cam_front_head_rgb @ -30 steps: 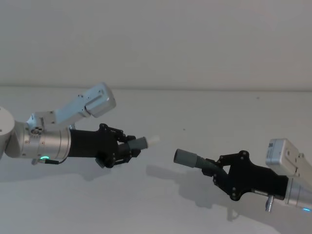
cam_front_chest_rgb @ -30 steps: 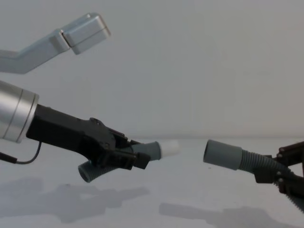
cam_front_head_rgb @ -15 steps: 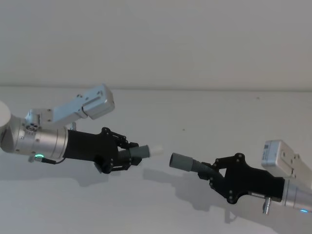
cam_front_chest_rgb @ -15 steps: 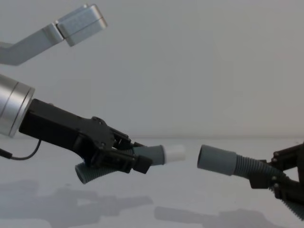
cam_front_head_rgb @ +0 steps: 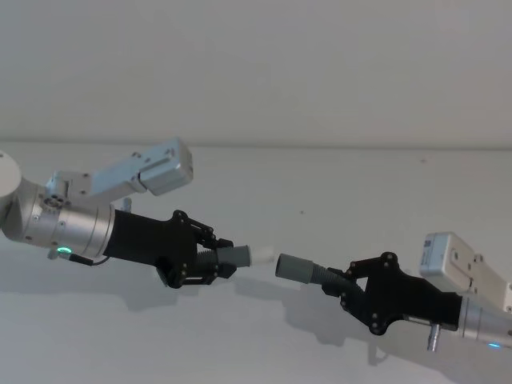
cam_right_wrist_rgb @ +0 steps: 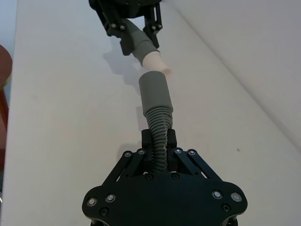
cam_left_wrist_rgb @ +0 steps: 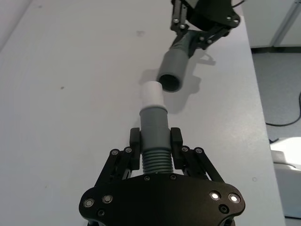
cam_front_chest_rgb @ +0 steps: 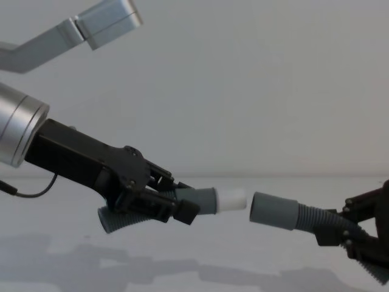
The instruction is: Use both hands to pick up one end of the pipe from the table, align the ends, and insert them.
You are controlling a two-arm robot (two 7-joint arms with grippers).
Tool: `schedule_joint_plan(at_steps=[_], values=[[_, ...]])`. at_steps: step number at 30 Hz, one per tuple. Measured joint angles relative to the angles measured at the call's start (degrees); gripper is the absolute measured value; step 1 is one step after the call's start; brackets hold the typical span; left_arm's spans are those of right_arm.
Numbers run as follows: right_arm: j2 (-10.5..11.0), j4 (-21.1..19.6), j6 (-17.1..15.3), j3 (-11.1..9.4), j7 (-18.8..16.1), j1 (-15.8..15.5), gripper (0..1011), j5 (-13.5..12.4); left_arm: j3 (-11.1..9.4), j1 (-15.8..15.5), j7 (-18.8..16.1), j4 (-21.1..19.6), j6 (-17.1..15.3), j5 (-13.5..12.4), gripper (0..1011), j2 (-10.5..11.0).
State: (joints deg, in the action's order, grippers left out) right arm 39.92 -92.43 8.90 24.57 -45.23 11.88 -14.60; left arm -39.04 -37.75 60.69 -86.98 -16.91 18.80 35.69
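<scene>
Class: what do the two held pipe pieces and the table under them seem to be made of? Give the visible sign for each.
Left pipe piece: likely matte grey plastic, with moulded corrugated ribs; its spigot looks smooth white plastic. Right pipe piece: same grey plastic, ribbed. Table: matte white, perhaps laminate; no glare, soft shadows.

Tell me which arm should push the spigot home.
Left, probably. The left gripper clamps its pipe piece right behind the spigot cuff, steadying the white spigot; the right gripper holds flexible corrugation farther from the open cuff.
</scene>
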Motion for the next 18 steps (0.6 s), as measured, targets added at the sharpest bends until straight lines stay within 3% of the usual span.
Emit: schedule_joint_plan(at_steps=[18], values=[[-0.27, 0.63, 0.41, 1.05, 2.31, 0.90, 141, 1.49, -2.34, -2.35, 2.91, -0.13, -0.46, -0.08, 361, 0.80]])
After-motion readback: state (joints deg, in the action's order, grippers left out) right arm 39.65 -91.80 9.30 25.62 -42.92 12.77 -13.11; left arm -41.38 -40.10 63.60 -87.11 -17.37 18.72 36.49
